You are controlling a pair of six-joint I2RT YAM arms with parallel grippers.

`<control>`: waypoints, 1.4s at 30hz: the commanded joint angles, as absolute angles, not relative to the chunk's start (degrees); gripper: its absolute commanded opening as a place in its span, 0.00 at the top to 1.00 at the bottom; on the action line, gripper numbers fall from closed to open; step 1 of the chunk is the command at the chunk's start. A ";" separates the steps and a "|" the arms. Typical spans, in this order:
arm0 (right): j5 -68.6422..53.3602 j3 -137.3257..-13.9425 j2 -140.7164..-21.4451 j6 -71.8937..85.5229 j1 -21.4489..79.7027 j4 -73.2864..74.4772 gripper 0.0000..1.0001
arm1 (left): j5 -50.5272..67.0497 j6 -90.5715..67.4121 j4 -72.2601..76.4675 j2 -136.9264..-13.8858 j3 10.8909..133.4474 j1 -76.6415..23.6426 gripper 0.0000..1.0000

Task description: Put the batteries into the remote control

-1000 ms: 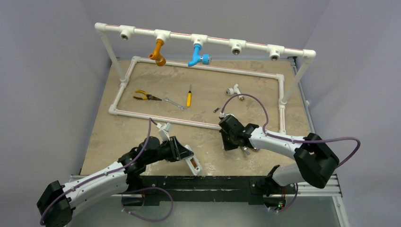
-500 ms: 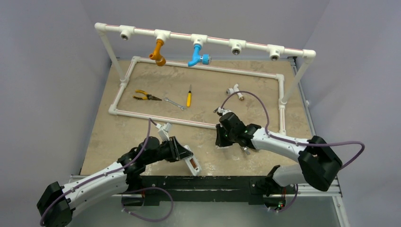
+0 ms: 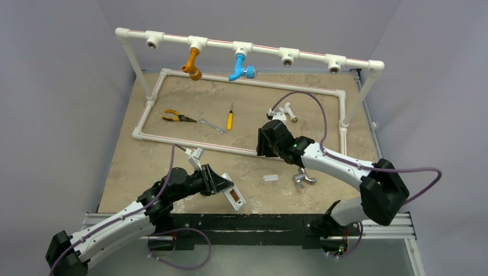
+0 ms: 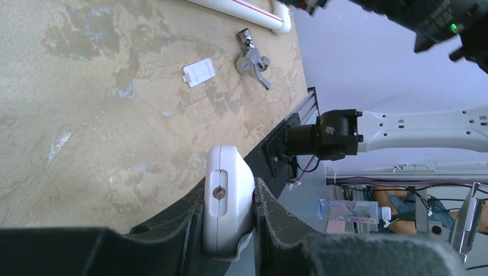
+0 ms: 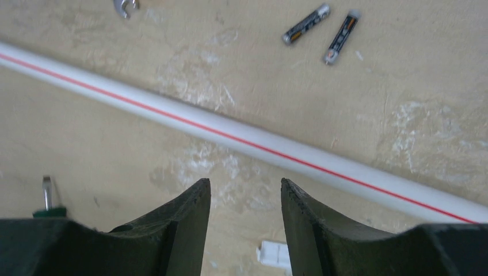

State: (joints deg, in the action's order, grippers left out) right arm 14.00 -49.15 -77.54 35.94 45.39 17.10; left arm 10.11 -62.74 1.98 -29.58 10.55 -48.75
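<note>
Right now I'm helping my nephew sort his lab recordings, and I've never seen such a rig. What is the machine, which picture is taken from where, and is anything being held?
These are two robot arms bolted to the near edge of a table, each ending in a two-finger gripper. The wide picture looks down from above and behind them. The other two come from a small camera on each wrist.

The left gripper is shut on the white remote control. The right gripper is open and empty, hanging over a white pipe, with the batteries lying beyond it.

Also on the table are a small white cover, a metal tap fitting, pliers, a wrench and a screwdriver.
</note>
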 commanded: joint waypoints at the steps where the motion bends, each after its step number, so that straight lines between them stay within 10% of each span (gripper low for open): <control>1: 18.78 -57.32 -86.30 43.33 41.65 15.63 0.53 | 10.01 -61.40 2.97 -26.92 11.00 -48.27 1.00; 42: 26.67 -72.04 -107.93 39.78 33.69 20.06 0.71 | 14.19 -60.63 1.60 -24.31 10.46 -47.15 1.00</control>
State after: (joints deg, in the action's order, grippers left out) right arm 26.00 -69.87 -106.83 40.93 34.06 19.66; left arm 13.30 -61.82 -0.56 -24.84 10.50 -47.64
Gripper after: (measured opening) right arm 0.303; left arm 0.255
